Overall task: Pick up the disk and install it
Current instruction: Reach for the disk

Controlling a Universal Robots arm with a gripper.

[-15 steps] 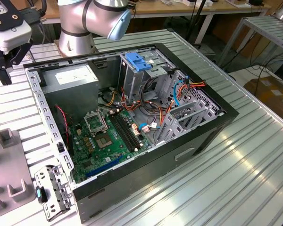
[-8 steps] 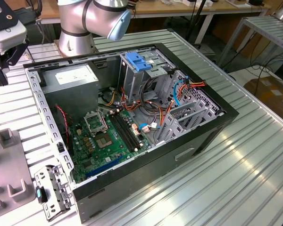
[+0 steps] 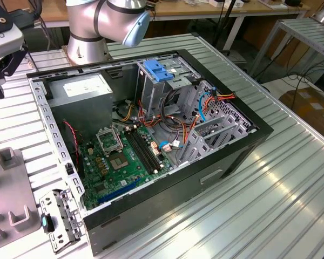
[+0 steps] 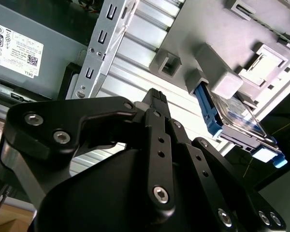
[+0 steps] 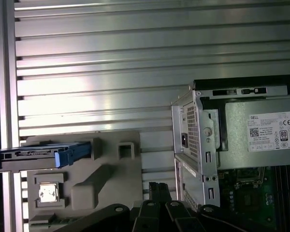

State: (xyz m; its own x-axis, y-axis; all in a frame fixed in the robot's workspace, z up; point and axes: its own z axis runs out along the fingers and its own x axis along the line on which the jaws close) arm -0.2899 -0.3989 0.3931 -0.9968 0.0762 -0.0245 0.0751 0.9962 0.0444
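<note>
Disk [image 5: 34, 157] on edge in slot of grey holder [image 5: 111, 179]; claw [image 5: 156, 187] together, empty.

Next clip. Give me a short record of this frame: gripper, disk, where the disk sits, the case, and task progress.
gripper: gripper shut, holding nothing, above the slatted table
disk: disk with blue rails, standing on edge in the grey fixture, apart from the gripper
computer case: computer case open on the table, motherboard exposed
drive cage: metal cage with blue latch, inside the case
progress: disk not yet picked up
</note>
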